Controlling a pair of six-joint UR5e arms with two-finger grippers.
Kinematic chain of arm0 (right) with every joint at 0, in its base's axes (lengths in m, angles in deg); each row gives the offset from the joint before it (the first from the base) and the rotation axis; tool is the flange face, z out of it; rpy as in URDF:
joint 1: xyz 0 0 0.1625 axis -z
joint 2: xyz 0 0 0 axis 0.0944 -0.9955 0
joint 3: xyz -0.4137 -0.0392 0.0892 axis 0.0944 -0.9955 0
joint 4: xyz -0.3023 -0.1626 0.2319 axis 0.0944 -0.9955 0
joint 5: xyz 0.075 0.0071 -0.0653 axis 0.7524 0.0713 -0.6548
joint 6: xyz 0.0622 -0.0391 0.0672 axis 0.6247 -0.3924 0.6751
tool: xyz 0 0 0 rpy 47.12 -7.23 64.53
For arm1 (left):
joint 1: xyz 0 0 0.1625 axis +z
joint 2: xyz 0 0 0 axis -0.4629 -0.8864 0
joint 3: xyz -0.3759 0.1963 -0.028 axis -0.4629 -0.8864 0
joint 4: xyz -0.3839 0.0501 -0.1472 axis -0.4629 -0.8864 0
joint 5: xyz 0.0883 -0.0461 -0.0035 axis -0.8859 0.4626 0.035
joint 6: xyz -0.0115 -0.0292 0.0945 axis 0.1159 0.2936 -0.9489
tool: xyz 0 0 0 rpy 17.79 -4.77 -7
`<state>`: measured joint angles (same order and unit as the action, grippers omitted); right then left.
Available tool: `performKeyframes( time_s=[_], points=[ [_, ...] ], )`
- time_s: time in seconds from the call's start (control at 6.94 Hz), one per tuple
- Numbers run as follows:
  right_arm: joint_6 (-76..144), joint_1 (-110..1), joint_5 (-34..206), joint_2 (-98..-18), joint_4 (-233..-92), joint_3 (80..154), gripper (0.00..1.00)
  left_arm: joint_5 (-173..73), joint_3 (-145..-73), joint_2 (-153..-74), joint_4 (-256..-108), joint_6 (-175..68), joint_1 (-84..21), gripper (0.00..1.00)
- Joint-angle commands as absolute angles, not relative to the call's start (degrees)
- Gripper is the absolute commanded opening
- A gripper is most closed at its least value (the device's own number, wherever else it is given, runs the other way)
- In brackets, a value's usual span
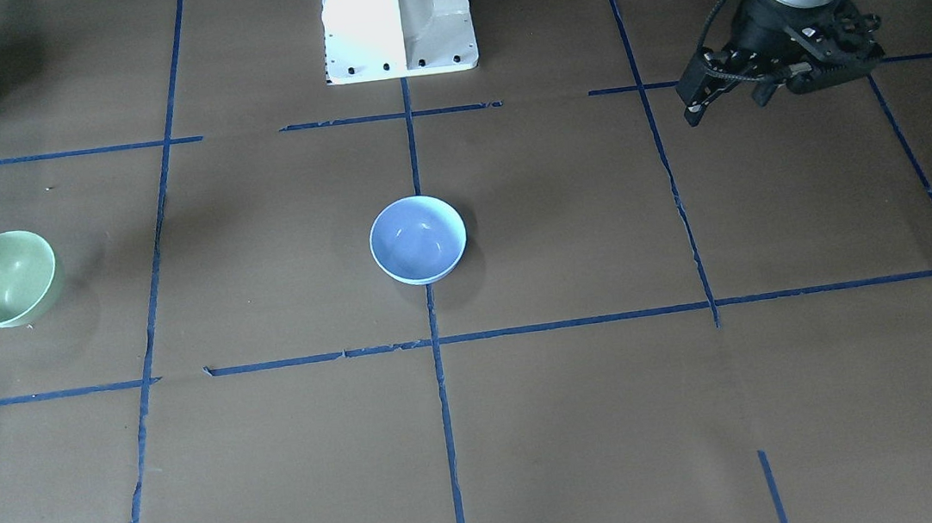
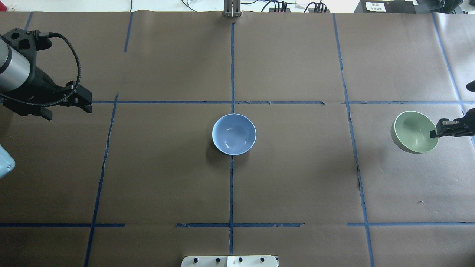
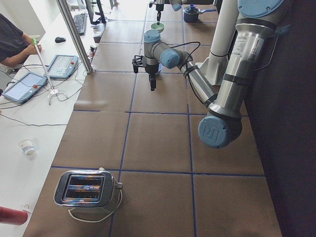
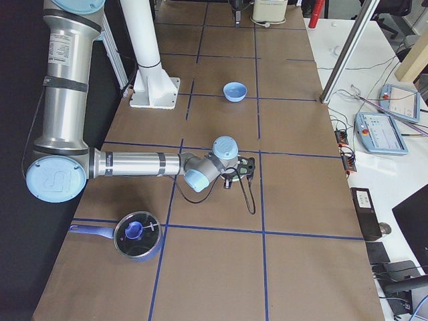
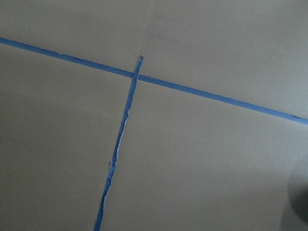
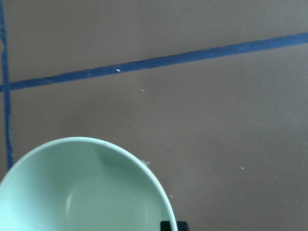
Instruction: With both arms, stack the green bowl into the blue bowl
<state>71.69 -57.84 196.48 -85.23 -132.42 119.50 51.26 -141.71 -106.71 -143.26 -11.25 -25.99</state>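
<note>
The pale green bowl (image 2: 412, 129) is at the table's right side, tilted, also in the front view (image 1: 7, 279) and the right wrist view (image 6: 82, 192). My right gripper (image 2: 435, 133) is shut on its outer rim; one fingertip (image 6: 168, 225) shows at the rim. The blue bowl (image 2: 233, 134) stands upright and empty at the table's centre on the middle tape line, also in the front view (image 1: 418, 239) and the right side view (image 4: 235, 91). My left gripper (image 2: 87, 103) hovers open and empty far to the left (image 1: 726, 95), well away from both bowls.
The white pedestal base (image 1: 397, 17) stands at the robot's edge. A toaster (image 3: 86, 190) sits at the table's left end. A pot with a blue-knobbed lid (image 4: 137, 234) sits at the right end, near the right arm. Blue tape lines (image 5: 130, 120) grid the brown table.
</note>
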Motion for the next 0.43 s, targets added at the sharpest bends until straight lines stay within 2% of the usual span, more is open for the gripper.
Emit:
performKeyframes(
  time_s=[0.0,0.29],
  points=[
    [83.5,-58.0,197.9,-80.7,-133.1,125.0,0.00,51.2,-142.1,-100.9,-143.3,-22.1,-28.3,1.00],
    [89.2,-54.8,197.1,-72.3,-134.7,125.7,0.00,51.2,-141.9,-97.6,-143.6,-29.2,-30.8,1.00]
  ],
)
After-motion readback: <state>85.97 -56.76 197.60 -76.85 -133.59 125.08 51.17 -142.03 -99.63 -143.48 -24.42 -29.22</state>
